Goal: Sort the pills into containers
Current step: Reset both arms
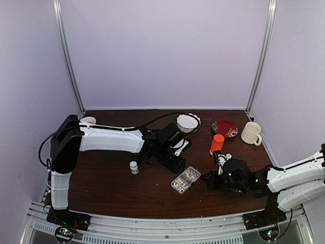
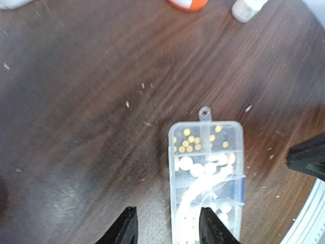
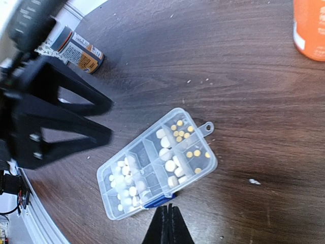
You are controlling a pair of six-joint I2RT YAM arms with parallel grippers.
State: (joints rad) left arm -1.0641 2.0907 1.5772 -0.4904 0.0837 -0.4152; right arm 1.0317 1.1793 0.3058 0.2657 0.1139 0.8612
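Note:
The flat clear pill box (image 1: 185, 179) lies on the dark wood table, its lid down and a blue latch on one long side. Its containers (image 3: 157, 170) hold white round pills (image 3: 170, 165) and small yellow ones (image 3: 181, 133). A few tiny pale bits (image 2: 248, 108) lie loose on the wood. My left gripper (image 2: 170, 231) hovers open above the box (image 2: 205, 178); the box's left edge sits between the fingers, and nothing is held. My right gripper (image 3: 167, 229) is shut and empty, its tip just short of the latch side.
An orange bottle (image 1: 217, 144) stands behind the box, and a small white bottle (image 1: 133, 167) stands to its left. A white bowl (image 1: 188, 122), a red plate (image 1: 224, 128) and a mug (image 1: 251, 133) line the back. A labelled bottle (image 3: 76, 48) shows in the right wrist view.

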